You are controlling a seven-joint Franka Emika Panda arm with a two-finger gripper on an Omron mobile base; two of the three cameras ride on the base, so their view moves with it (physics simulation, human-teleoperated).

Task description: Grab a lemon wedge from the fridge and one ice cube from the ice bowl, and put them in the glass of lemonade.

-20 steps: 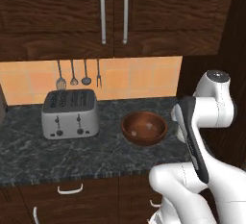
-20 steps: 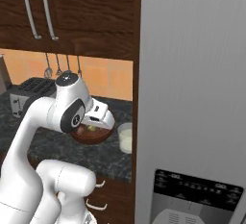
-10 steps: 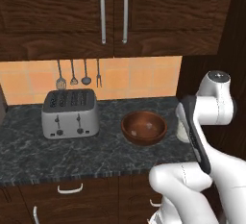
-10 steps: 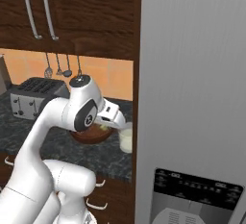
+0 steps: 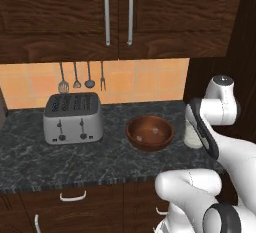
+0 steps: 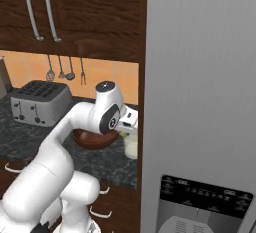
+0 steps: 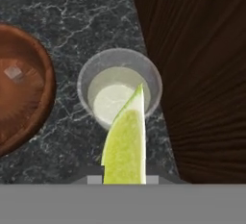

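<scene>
One lemon wedge (image 7: pixel 126 141) is clamped in the gripper (image 7: pixel 124 179), its pointed tip reaching over the rim of the glass of lemonade (image 7: pixel 120 88) in the hand view. Over the last second the arm has been swung to the right, away from above the ice bowl (image 5: pixel 149 132) and toward the glass (image 5: pixel 192 134), which stands just right of the bowl on the dark stone counter (image 5: pixel 75 159). In the right base view the hand is seen close above the glass (image 6: pixel 131 144), beside the grey fridge (image 6: pixel 200 77). The carry of the wedge is therefore judged nearly finished: the wedge is lined up with the glass mouth but is not yet released. An ice cube (image 7: pixel 13 73) is seen lying in the bowl (image 7: pixel 21 88), so that half of the task is judged undone. A short lowering and a release are likely called for next.
</scene>
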